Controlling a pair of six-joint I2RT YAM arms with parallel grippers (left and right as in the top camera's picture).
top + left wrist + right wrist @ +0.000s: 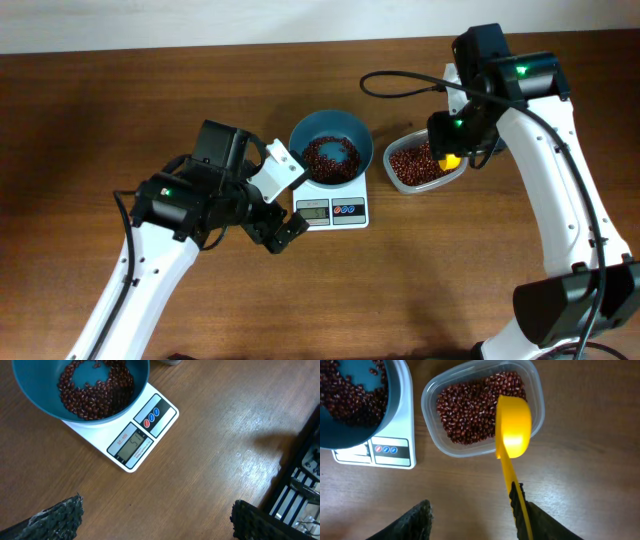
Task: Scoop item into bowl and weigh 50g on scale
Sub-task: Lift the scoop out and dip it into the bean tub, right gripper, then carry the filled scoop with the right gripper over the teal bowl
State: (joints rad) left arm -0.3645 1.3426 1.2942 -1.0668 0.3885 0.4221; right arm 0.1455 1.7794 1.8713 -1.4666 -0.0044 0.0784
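The teal bowl [310,128] is sitting on the white scale [330,211], toward the middle of the table's [100,100] far edge, and is carrying a ring-shaped layer of beans [330,155]. The display [131,445] seems to be reading a shade over fifty, though the digits are small, and the weighing is not done yet. The clear container [432,390], just right of the scale, is holding more beans. The yellow scoop [514,425] is over the container, its handle running along one finger of the right gripper [470,505], whose fingers are closing on it. The left gripper [157,510] is hovering wide open over bare table in front of the scale. What is remaining is probably adding more beans to the bowl, then pulling both arms clear.
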